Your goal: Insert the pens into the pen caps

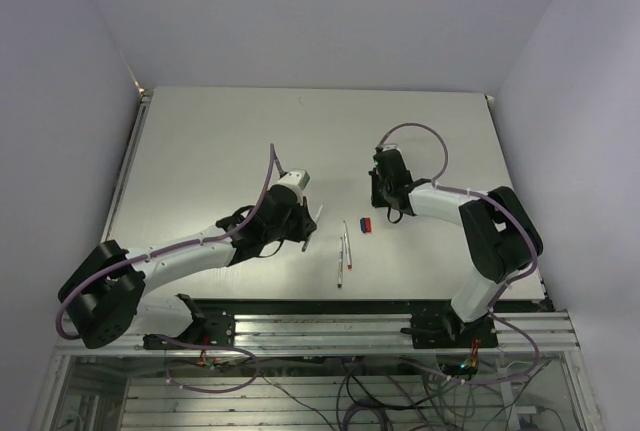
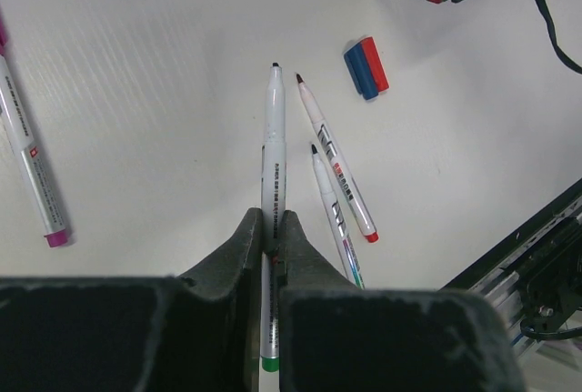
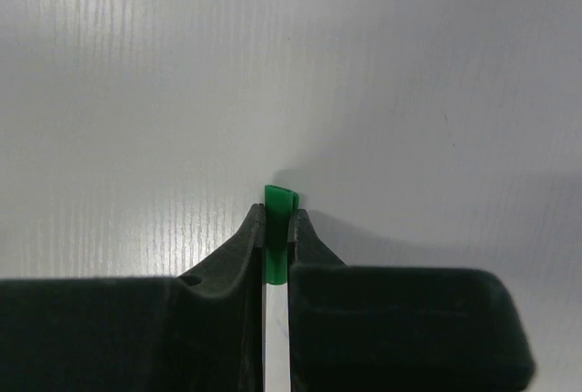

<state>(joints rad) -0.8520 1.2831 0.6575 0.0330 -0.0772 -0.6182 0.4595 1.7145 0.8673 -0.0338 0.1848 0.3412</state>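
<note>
Slim pen (image 2: pixel 274 151), stubby, seemingly plastic cap (image 3: pixel 281 203)

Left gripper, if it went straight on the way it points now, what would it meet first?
Probably nothing but bare table: ahead of the left gripper and its pen the way looks free. The blue cap, red cap and right gripper lie off to the right; depth unclear.

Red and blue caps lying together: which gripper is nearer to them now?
Right. The right gripper, shut on a green cap, is just beside the red and blue caps; the left gripper, shut on a pen, sits farther off, beyond the two loose pens.
</note>
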